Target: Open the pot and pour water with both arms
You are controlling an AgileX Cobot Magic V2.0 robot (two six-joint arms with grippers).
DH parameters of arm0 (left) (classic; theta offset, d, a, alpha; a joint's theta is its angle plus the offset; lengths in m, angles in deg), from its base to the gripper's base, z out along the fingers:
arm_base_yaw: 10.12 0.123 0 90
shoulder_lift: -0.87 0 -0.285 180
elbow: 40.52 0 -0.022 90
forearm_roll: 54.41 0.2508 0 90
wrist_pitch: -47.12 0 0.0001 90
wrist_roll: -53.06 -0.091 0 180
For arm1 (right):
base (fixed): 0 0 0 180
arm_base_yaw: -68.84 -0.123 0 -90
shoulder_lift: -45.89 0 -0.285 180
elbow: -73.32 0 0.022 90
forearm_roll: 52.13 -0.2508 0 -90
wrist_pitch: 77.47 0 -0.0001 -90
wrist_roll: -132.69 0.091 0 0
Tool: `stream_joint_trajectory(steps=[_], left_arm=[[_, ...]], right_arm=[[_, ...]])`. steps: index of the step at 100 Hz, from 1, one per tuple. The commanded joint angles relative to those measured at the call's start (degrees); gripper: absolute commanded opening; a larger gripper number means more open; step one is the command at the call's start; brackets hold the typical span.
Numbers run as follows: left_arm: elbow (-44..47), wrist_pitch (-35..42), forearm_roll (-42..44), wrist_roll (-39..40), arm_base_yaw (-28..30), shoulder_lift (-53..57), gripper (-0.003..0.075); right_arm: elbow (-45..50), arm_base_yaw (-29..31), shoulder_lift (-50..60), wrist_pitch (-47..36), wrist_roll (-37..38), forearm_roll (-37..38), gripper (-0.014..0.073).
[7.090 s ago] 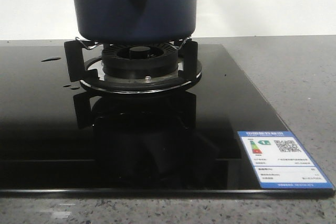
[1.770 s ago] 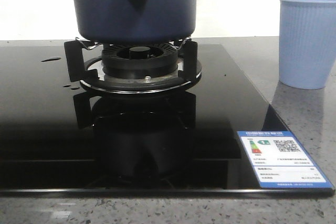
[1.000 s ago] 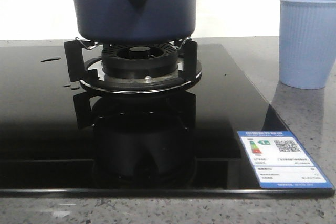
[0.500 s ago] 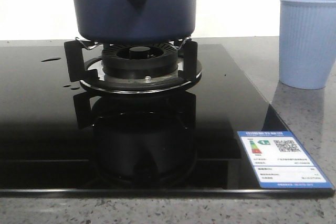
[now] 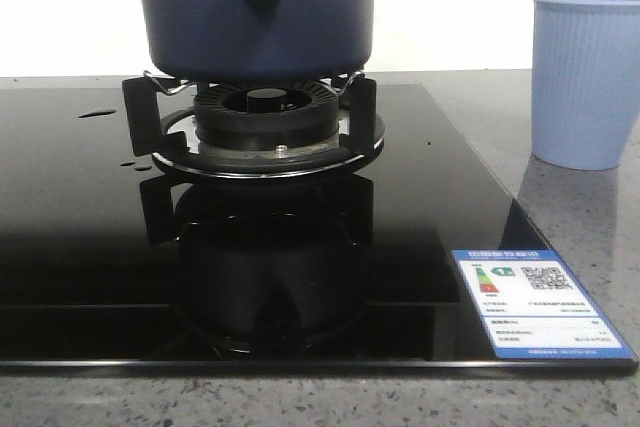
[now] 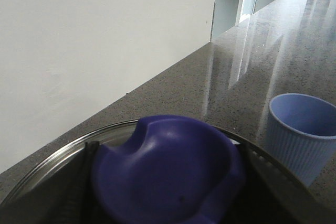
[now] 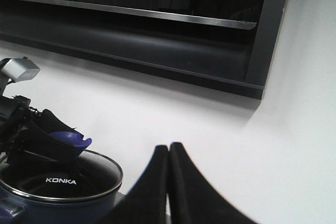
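Observation:
The dark navy pot (image 5: 255,17) stands on the gas burner (image 5: 265,122), its handle stub with the round hole facing me. The right wrist view shows the pot (image 7: 58,211) with its glass lid (image 7: 63,182) on, marked KONKA. My left gripper (image 6: 167,156) is shut on the lid's blue knob (image 6: 173,187), with a dark finger on each side, above the steel-rimmed lid (image 6: 52,166). My right gripper (image 7: 168,148) is shut and empty, held in the air to the side of the pot. Neither gripper shows in the front view.
A pale blue ribbed cup (image 5: 585,77) stands on the grey stone counter to the right of the black glass cooktop (image 5: 80,237); it also shows in the left wrist view (image 6: 302,129). A white-and-blue label (image 5: 540,302) sits at the cooktop's front right corner. A white wall is behind.
The pale blue cup, absent in the oldest frame, now stands at the right. Over the last second the pot and cup have not moved; only dark reflections in the cooktop shift.

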Motion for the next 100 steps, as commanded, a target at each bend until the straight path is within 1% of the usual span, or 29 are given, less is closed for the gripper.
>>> stream_joint_trajectory(steps=[1, 14, 28, 47, 64, 75, 80, 85, 87, 92, 94, 96, 97, 98, 99, 100], left_arm=[[-1.99, -1.66, -5.26, -0.47, -0.16, 2.13, 0.0380], [-1.99, -2.27, -6.23, -0.47, -0.16, 2.13, 0.0497], [-2.39, -4.28, -6.23, -0.19, -0.16, 2.25, 0.0560], [-2.62, -4.27, -6.23, 1.27, -0.16, 4.63, 0.0569], [-2.62, -3.87, -6.23, 1.78, 1.28, 8.68, 0.0568], [-2.52, -3.98, -4.90, 6.28, 3.30, 11.62, 0.0567], [-2.52, -3.84, -2.97, 10.01, 4.50, 13.29, 0.0556], [-2.41, -3.18, 0.87, 16.04, 5.96, 15.39, 0.0507], [-2.41, -3.18, 2.02, 17.34, 6.36, 15.98, 0.0489], [-1.61, -3.06, 6.90, 21.46, 7.85, 18.57, 0.0405], [-1.28, -3.05, 7.91, 22.17, 8.19, 19.31, 0.0383], [-0.68, -2.77, 9.80, 23.36, 8.68, 20.91, 0.0339], [-0.45, -2.66, 9.80, 23.36, 8.82, 21.34, 0.0339], [0.05, -2.40, 10.64, 23.95, 9.13, 22.25, 0.0308], [0.31, -2.23, 11.01, 24.19, 9.27, 22.25, 0.0308], [0.58, -2.08, 11.67, 24.63, 9.41, 23.18, 0.0288]], right_arm=[[-1.78, 0.15, -0.25, -0.65, 0.15, -1.40, -0.0070], [-1.74, 0.15, -0.25, -0.65, 0.15, -0.70, -0.0070], [-1.74, 0.15, -0.25, 0.29, 0.15, -0.48, -0.0070], [-1.74, 0.15, -0.25, 2.67, 0.15, -0.39, -0.0070], [-1.74, 0.15, -0.25, 4.40, 0.15, -0.39, -0.0071], [-1.74, 0.15, -0.25, 5.47, 0.15, -0.39, -0.0071], [-1.65, 0.15, -0.25, 5.70, 0.15, -0.39, -0.0071], [-1.65, 0.05, -0.25, 5.70, 0.15, -0.39, -0.0071], [-1.65, 0.05, -0.25, 5.70, 0.30, -0.24, -0.0071], [-1.62, -0.17, -0.25, 5.70, 1.43, 0.42, -0.0071], [-1.62, -0.28, -0.25, 5.70, 2.03, 0.77, -0.0071], [-1.62, -0.47, -0.25, 5.70, 2.75, 1.28, -0.0071], [-1.62, -0.72, -0.25, 5.70, 3.00, 1.47, -0.0071], [-1.62, -0.83, -0.25, 5.70, 3.26, 2.00, -0.0071], [-1.62, -1.05, -0.25, 5.70, 3.85, 2.32, -0.0071], [-1.62, -1.16, -0.25, 5.70, 4.16, 2.64, -0.0071]])
